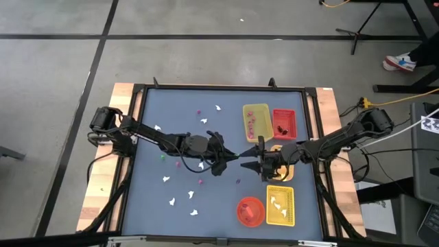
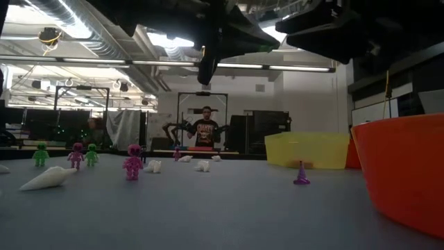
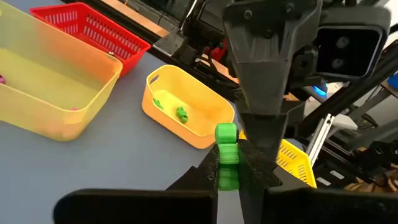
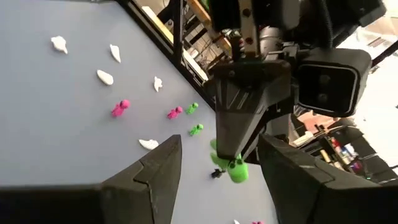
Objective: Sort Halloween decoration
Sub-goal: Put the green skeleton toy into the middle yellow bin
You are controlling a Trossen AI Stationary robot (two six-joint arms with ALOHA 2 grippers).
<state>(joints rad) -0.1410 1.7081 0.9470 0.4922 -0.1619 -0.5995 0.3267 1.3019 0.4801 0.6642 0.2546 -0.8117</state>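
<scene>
Green skeleton figure point(image 3: 227, 155), pinched in the closed left hand point(image 1: 236, 156) above mid-tabletop point(image 1: 178, 103), just beside the spread, empty right hand point(image 1: 248, 163), apparently for handover toward the small yellow tray point(image 3: 186, 115) already holding green pieces.

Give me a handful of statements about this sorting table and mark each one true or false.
1. The left gripper holds a green figure above the table. True.
2. The right gripper has its fingers pressed together. False: they stand apart, on either side of the left gripper's figure.
3. The small yellow tray seen from the left wrist already holds green pieces. True.
4. The round orange bowl sits at the table's far edge. False: it is near the front edge, beside a yellow tray.
5. White ghost pieces lie loose on the table. True.
</scene>
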